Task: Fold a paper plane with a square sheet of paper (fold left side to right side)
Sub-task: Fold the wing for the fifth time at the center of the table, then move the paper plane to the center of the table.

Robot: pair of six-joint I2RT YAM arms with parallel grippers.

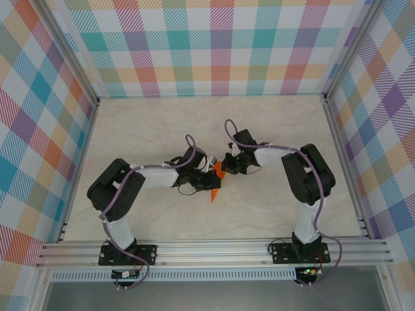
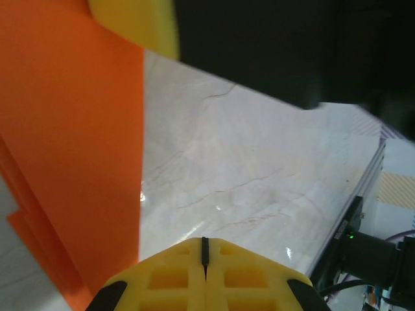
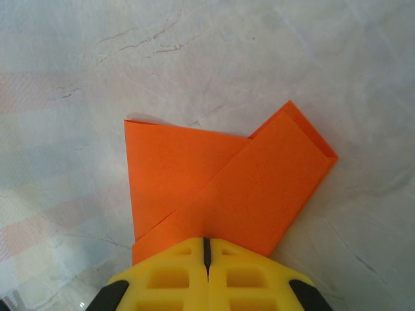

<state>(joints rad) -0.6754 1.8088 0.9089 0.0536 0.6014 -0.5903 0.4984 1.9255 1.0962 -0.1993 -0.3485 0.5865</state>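
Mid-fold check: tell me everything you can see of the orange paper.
The paper is thin, bright orange and matte, already folded: a straight strip lies diagonally over a wider flap, with sharp creases. It rests on the marbled table near its middle. Its near edge disappears under the shut right end effector; pinched or just pressed, I cannot tell. The shut left end effector sits beside it.

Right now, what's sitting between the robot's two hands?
The folded orange paper lies on the table between the left hand and the right hand; the top view shows it.
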